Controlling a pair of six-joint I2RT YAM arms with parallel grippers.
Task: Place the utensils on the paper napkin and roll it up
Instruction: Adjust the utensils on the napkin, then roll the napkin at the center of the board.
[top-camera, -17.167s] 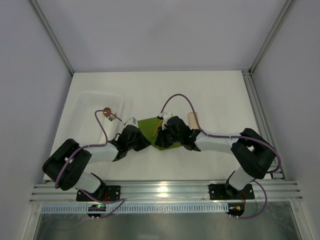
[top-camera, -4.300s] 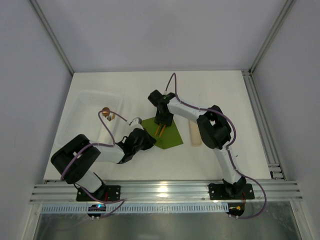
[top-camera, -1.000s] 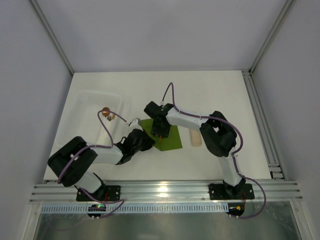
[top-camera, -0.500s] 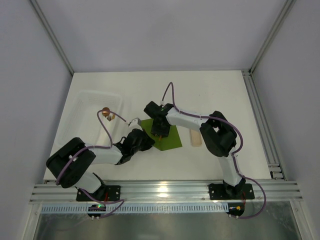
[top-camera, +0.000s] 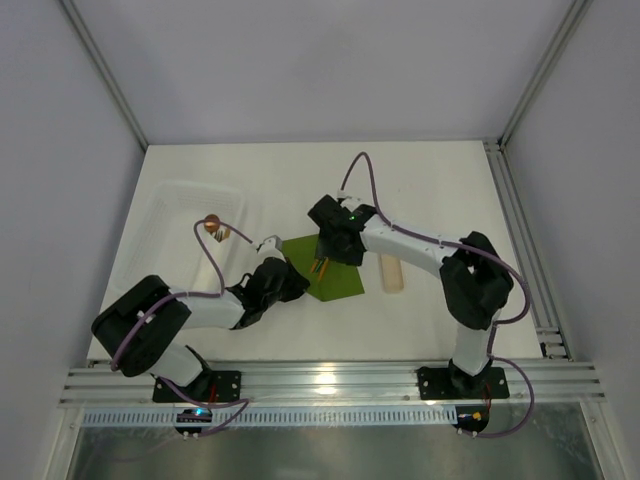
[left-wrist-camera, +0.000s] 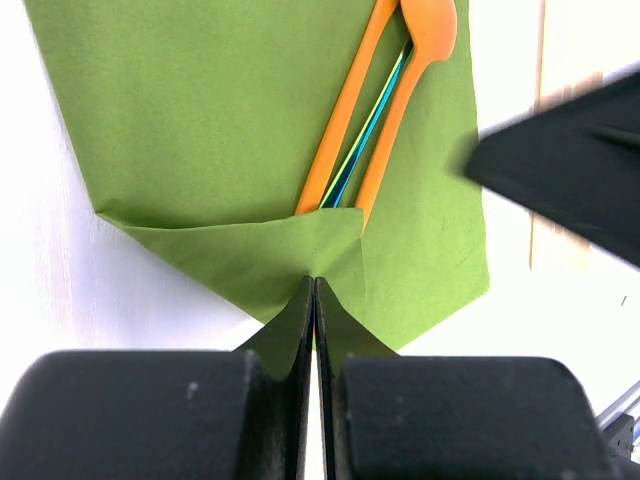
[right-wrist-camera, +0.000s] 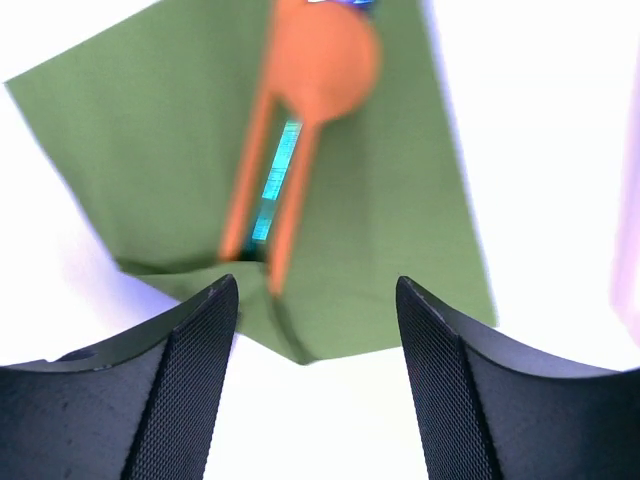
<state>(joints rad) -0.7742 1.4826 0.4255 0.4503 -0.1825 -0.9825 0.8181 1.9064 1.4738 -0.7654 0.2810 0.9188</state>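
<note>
Far left, at 10 o'clock from the work: a clear rectangular plastic tray (top-camera: 165, 205) with a small copper-coloured object (top-camera: 212, 225) inside, well apart from the rest.

Left gripper (left-wrist-camera: 314, 292): jaws pressed together, pinching the near corner of the olive-green square paper napkin (left-wrist-camera: 210, 120). That corner is folded up over the handle ends of the utensils (top-camera: 319, 264).

Centre: the utensils lie on the napkin, side by side and touching. There are two slim orange plastic ones (left-wrist-camera: 337, 130) with a shiny iridescent green-purple metal one (left-wrist-camera: 362, 135) between them.

Right gripper (right-wrist-camera: 316, 292): fingers wide apart, nothing between them, hovering above the utensils. Change noted: half a second ago it sat low over them at the napkin's centre. It has now lifted and drawn back toward 1 o'clock. My reading is that the utensils are released and the placing looks finished. Rolling from the pinched corner should follow.

At 3 o'clock, just off the napkin: a flat pale wooden stick (top-camera: 391, 272) on the white tabletop (top-camera: 420, 190). I cannot tell whether it belongs in the roll.
</note>
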